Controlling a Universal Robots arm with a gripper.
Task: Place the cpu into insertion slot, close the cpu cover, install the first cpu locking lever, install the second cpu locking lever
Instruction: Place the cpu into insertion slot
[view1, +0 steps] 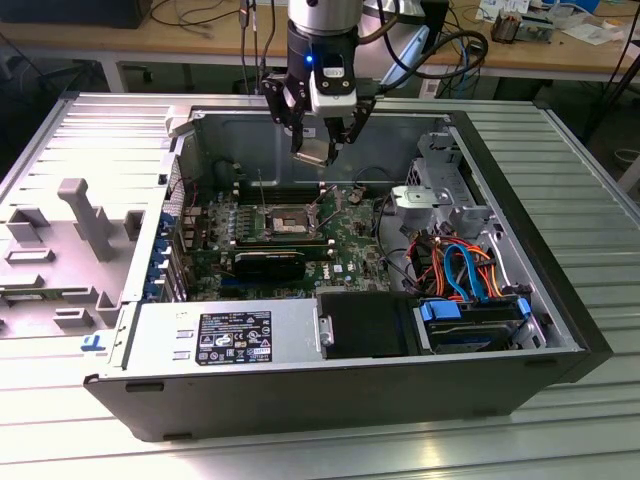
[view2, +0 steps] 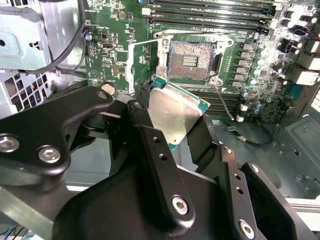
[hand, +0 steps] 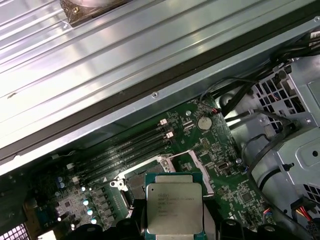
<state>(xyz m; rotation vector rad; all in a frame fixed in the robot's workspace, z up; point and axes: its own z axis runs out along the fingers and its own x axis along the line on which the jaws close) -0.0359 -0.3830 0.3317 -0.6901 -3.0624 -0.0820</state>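
My gripper (view1: 318, 148) hangs above the open computer case, shut on the cpu (view1: 313, 153), a flat square chip with a silver top. In the second wrist view the cpu (view2: 175, 112) (hand: 175, 207) sits tilted between the black fingers (view2: 150, 125). The insertion slot (view2: 192, 60) lies uncovered below it on the green board, showing its dark pin field; in the exterior view the slot (view1: 290, 218) is under and slightly toward me from the gripper. The cpu cover (view2: 131, 65) (hand: 202, 175) is swung open beside the slot. A thin wire lever (view2: 223, 102) stands free next to it.
Long black memory slots (view2: 210, 10) run beside the socket. A grey power supply (view1: 230, 335) and a drive bay with blue and orange cables (view1: 470, 270) fill the near side of the case. A grey plastic part (view1: 70, 240) lies on the ribbed table at the exterior view's left.
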